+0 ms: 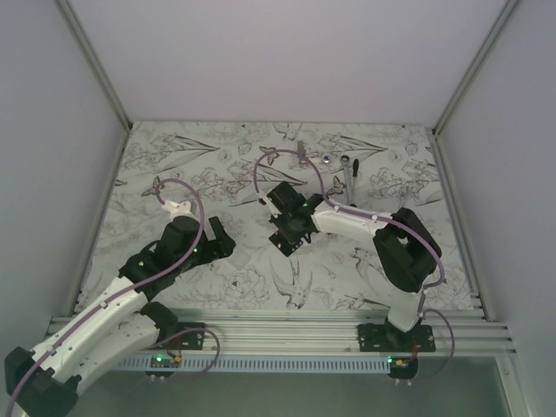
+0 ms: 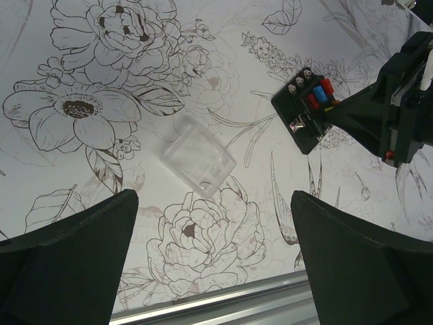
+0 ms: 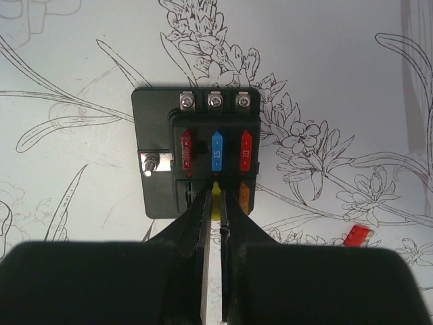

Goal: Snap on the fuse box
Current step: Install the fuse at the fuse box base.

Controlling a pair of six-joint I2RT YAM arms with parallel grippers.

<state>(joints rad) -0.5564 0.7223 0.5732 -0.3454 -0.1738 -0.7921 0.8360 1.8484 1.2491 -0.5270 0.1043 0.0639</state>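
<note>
Lying flat mid-table on the flowered mat [image 1: 217, 165], fuse box [image 3: 203, 145] with right gripper [image 3: 216, 200] jaws clenched on a yellow fuse [image 3: 216, 189] in its lower row, left gripper [image 2: 213, 203] jaws spread wide near a clear cover [image 2: 198, 160]; probably light, rigid, slick, best held by the bare side walls.

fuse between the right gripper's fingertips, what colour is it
Yellow fuse, best seen in the right wrist view.

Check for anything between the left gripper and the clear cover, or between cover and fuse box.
Nothing lies between the open left gripper and the clear cover, and only bare mat between cover and fuse box. But the right gripper is on the box, pinching a yellow fuse, blocking the seat.
</note>
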